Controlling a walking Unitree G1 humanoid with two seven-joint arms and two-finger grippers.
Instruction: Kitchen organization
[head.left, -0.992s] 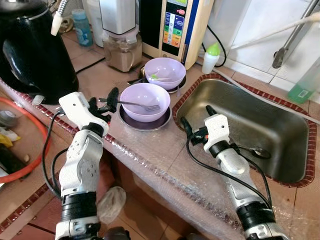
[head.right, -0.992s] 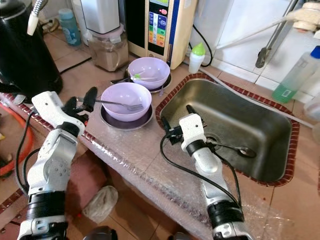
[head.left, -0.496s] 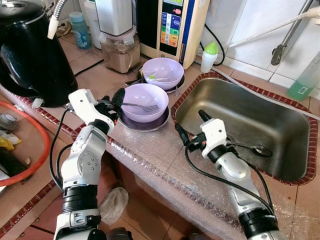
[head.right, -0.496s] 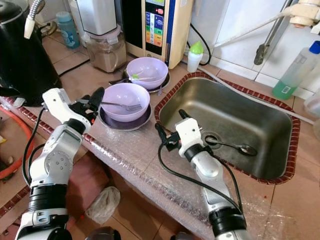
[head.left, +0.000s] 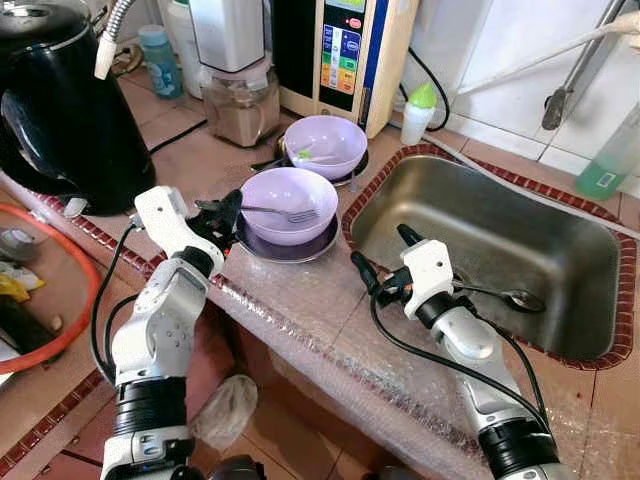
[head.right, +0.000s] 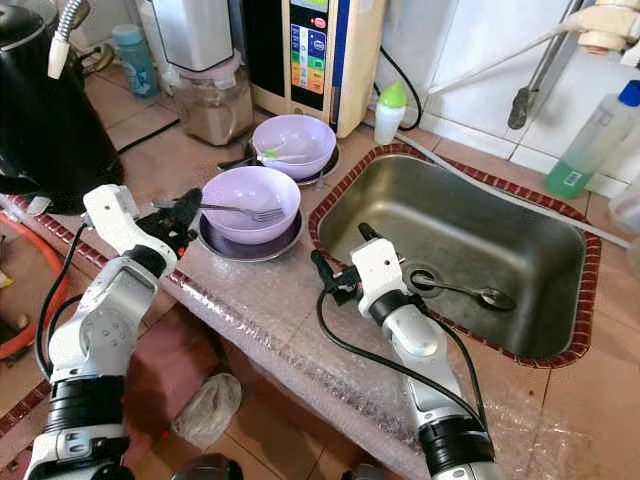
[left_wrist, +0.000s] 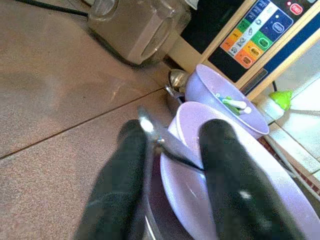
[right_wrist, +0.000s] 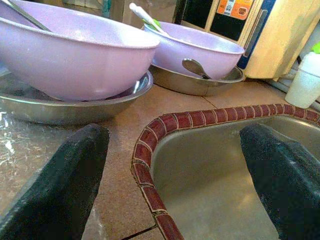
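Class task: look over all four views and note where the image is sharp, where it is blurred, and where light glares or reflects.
Left eye view: bright daylight, sharp; glare on the black kettle and the wrap along the counter edge. Left wrist view: the left hand looms close and soft, with a bright glint on the fork handle. Right wrist view: the right hand is blurred, while the near purple bowl is crisp.

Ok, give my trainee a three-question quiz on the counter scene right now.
1. True or false: the left gripper has its fingers either side of the fork handle.
2. What lies in the sink? A) spoon B) knife C) cup
3. Fill in: the near purple bowl sits on a metal ____.

Key: 1 true; 2 A, the spoon; 3 plate.
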